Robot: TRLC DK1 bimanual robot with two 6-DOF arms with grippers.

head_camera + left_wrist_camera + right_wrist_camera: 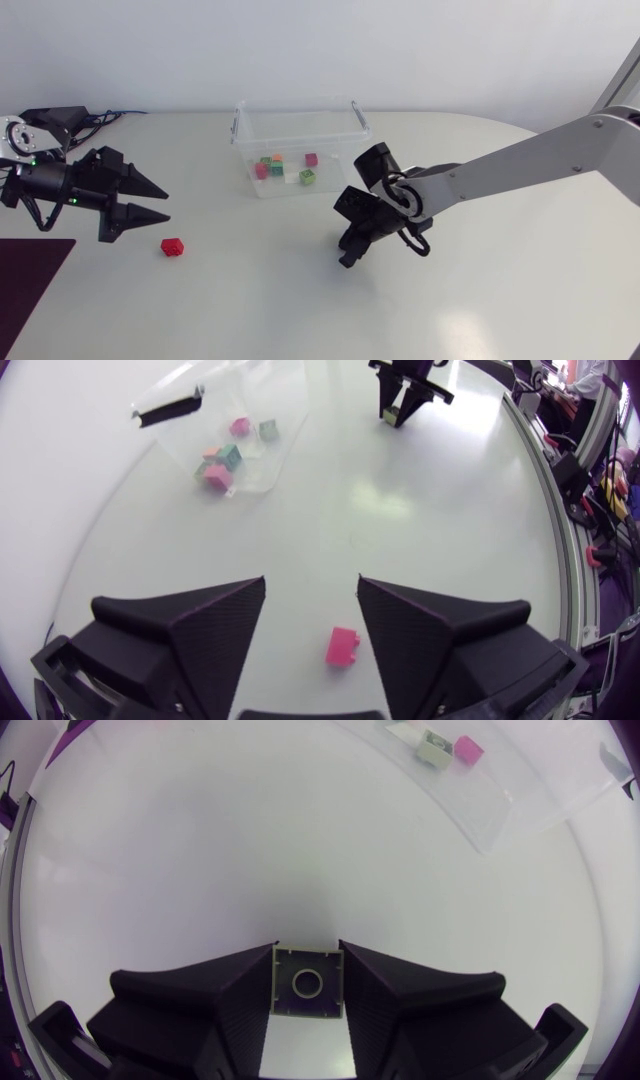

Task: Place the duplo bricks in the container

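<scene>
A clear plastic container point(300, 118) stands at the back middle of the table, holding several coloured duplo bricks point(270, 166). A red brick point(173, 246) lies on the table in front of my left gripper point(165, 205). In the left wrist view that red brick point(342, 646) sits on the table between the open fingers of the left gripper point(312, 585), touching neither. My right gripper point(347, 258) points down at the table in front of the container. It is shut on a pale cream brick point(307, 982), seen in the right wrist view between the two fingers of the right gripper point(307, 955).
A dark purple mat point(30, 290) covers the front left corner of the table. Black cables point(70, 118) lie at the back left behind my left arm. The container point(170, 405) and my right gripper point(400, 400) show far ahead in the left wrist view.
</scene>
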